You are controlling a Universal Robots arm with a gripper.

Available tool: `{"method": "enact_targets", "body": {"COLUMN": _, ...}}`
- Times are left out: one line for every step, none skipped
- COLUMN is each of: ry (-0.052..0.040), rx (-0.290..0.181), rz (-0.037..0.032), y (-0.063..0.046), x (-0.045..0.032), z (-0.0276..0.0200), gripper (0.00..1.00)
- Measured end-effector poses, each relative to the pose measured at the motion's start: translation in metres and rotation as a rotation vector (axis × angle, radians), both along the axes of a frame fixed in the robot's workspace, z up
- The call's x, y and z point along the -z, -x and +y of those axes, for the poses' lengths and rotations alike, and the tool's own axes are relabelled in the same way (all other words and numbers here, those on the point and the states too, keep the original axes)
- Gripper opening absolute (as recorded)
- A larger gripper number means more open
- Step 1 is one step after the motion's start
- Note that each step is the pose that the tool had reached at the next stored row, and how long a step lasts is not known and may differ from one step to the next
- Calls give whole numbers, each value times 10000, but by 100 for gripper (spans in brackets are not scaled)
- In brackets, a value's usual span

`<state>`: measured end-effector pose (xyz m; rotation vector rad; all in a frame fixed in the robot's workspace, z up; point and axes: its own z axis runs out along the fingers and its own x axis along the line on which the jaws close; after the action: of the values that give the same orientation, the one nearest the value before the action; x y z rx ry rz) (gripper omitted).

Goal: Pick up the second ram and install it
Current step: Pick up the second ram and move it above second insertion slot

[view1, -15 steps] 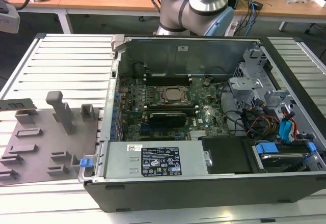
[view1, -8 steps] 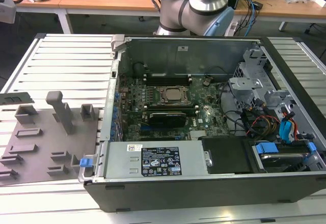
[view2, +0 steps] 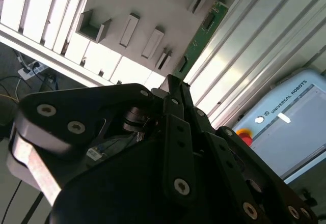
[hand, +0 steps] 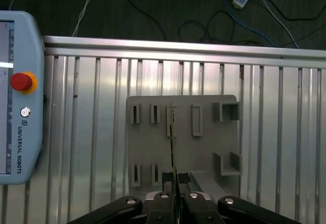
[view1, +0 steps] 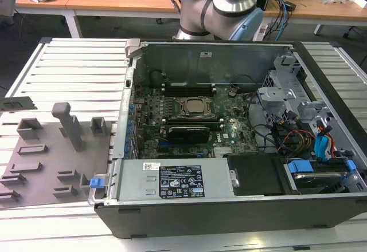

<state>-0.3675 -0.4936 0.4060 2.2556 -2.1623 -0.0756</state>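
Observation:
In both wrist views my gripper [hand: 174,184] [view2: 176,84] is shut on the second ram [hand: 173,142] [view2: 201,34], a long thin green board. In the first wrist view the stick shows edge-on, reaching out from the fingertips over the grey slotted holder plate [hand: 204,147]. It hangs well above that plate. In the exterior view the open computer case [view1: 200,217] lies on the ribbed table, with the square CPU socket [view1: 192,107] in the middle of the board. Black memory slots [view1: 189,90] run along the socket's far side.
The holder plate [view1: 46,166] lies at the exterior view's left of the case, with a tall post [view1: 69,125] standing on it. A teach pendant [hand: 15,96] with a red button rests on the table beside the plate. Drive cages and cables [view1: 309,137] fill the case's right side.

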Motion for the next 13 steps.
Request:
{"method": "enact_targets", "body": {"ry": 0, "rx": -1, "rz": 1, "y": 0, "x": -15, "z": 7, "gripper": 13}}
{"method": "enact_targets", "body": {"ry": 0, "rx": 0, "rz": 1, "y": 0, "x": -33, "z": 15, "gripper": 13}}
{"method": "enact_targets", "body": {"ry": -1, "rx": 0, "rz": 0, "y": 0, "x": -49, "z": 23, "gripper": 13}}
{"method": "enact_targets", "body": {"ry": 0, "rx": -1, "rz": 1, "y": -1, "x": -59, "z": 26, "gripper": 13}}
{"method": "enact_targets", "body": {"ry": 0, "rx": -1, "rz": 1, "y": -1, "x": -67, "z": 30, "gripper": 13}}
{"method": "enact_targets", "body": {"ry": 0, "rx": 0, "rz": 0, "y": -1, "x": -76, "z": 34, "gripper": 13}}
{"method": "enact_targets", "body": {"ry": 0, "rx": 0, "rz": 0, "y": -1, "x": -84, "z": 37, "gripper": 13}}
{"method": "enact_targets", "body": {"ry": 1, "rx": 0, "rz": 1, "y": -1, "x": -101, "z": 42, "gripper": 13}}
{"method": "enact_targets", "body": {"ry": 1, "rx": 0, "rz": -1, "y": -1, "x": -115, "z": 48, "gripper": 13}}
{"method": "enact_targets", "body": {"ry": 1, "rx": 0, "rz": 0, "y": -1, "x": -125, "z": 51, "gripper": 13}}
{"method": "enact_targets", "body": {"ry": 0, "rx": 0, "rz": 0, "y": -1, "x": -137, "z": 54, "gripper": 13}}
{"method": "enact_targets", "body": {"ry": -1, "rx": -1, "rz": 1, "y": -1, "x": -157, "z": 59, "gripper": 13}}
{"method": "enact_targets", "body": {"ry": -1, "rx": -1, "rz": 0, "y": -2, "x": -164, "z": 62, "gripper": 13}}
